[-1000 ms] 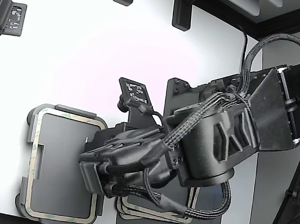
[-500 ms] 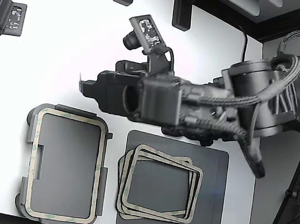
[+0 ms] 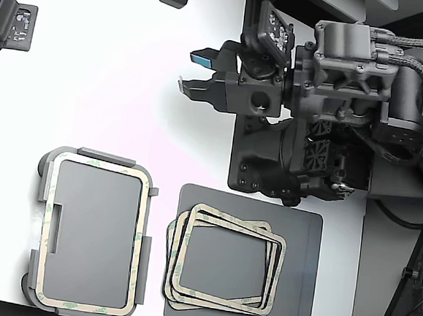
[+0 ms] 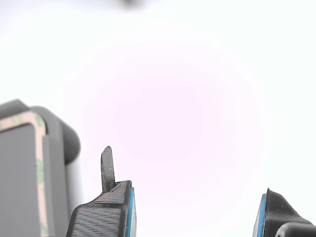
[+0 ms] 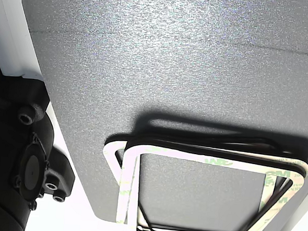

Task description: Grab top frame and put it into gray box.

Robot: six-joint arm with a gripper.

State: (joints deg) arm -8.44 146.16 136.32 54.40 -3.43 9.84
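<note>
Black claw with blue-lined fingertips (image 3: 197, 73) spread wide, nothing between the two fingers, hanging above bare white tabletop (image 3: 107, 84), well apart from both frame locations. Wrist view: same two fingertips (image 4: 118, 210) empty, white surface beyond, plus one corner of the light gray shallow plastic tray with rounded corners (image 4: 64, 136).

One thin beige rectangular frame with green patches (image 3: 142, 218) lies seated around the rim inside that tray (image 3: 43, 170), at the exterior view's lower left. One dark gray flat mat (image 3: 302, 267) just beside the tray, toward the exterior view's right. On it a loose skewed stack of like beige frames (image 3: 225, 269); three edges countable in the exterior view. Other view shows the stack (image 5: 193, 160) close up on the speckled mat (image 5: 173, 59), no tray; count there unclear.
</note>
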